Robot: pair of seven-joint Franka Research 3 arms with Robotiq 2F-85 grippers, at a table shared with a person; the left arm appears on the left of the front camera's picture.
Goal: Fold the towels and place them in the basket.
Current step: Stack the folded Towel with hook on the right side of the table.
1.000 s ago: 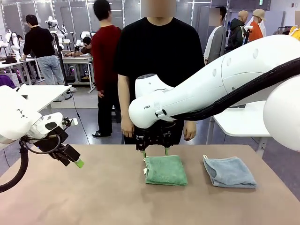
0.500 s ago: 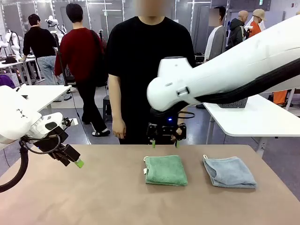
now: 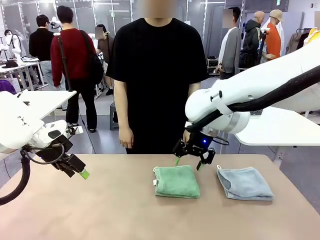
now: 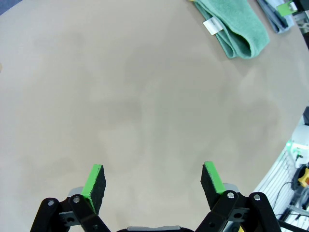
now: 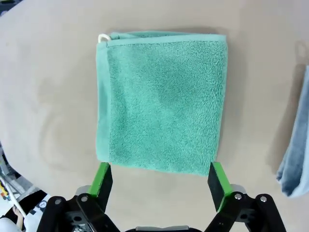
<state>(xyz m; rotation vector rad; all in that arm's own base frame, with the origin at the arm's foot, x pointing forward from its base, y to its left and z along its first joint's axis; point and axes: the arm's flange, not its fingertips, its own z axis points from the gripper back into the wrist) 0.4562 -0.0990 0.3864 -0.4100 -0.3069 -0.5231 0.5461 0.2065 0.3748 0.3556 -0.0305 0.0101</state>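
Since the earlier frames the right hand has moved from above the far edge of the mint green towel and swung toward the grey-blue towel; the left hand has not shifted.

Right hand: fingers apart, holding nothing, tilted, above the tabletop. Green towel lies just below and ahead of it, folded flat. Grey-blue towel lies to its other side, apart from the green one.

Left hand: fingers apart, empty, hovering over bare tabletop, well away from both towels.

Right wrist view: green towel sits square between the green pads, its near edge level with the fingertips; a white loop shows at the far corner; edge of the grey-blue towel at one side. Left wrist view: green towel far off at the top, white tag at its fold.

A person in a black shirt stands at the far edge, just behind the right hand, arms hanging. Nothing lies between either hand and the towels.
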